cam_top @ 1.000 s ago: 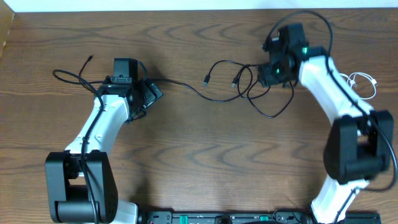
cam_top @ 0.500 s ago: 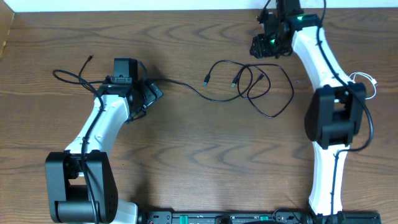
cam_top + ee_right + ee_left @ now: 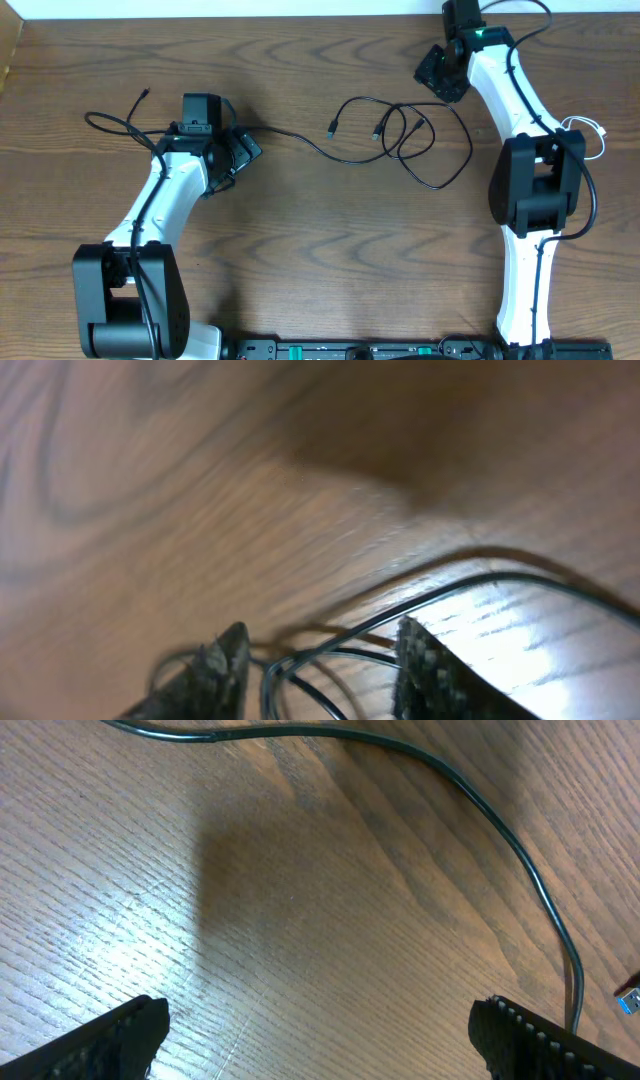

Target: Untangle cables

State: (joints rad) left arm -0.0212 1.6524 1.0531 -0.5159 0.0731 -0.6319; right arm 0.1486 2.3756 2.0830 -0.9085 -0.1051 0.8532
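A tangle of thin black cables [image 3: 405, 135] lies at the table's middle right, with two plug ends [image 3: 332, 127] pointing left. One black cable [image 3: 120, 125] runs left, passing under my left arm. A white cable [image 3: 586, 134] lies coiled at the far right. My right gripper [image 3: 436, 78] hovers just beyond the tangle, near the far edge. In the right wrist view its jaws [image 3: 320, 665] stand partly apart, and black cable loops [image 3: 480, 585] show on the wood between and behind them, not pinched. My left gripper [image 3: 320, 1050] is wide open over bare wood, a black cable [image 3: 500, 820] curving ahead of it.
The table's far edge [image 3: 300, 14] runs close behind the right gripper. The base rail [image 3: 360, 350] sits at the near edge. A small blue-tipped plug [image 3: 628, 1002] shows at the right edge of the left wrist view.
My right arm has swung from over the tangle toward the far edge, its jaws narrowing. The tangle now lies uncovered. The left arm has not moved.
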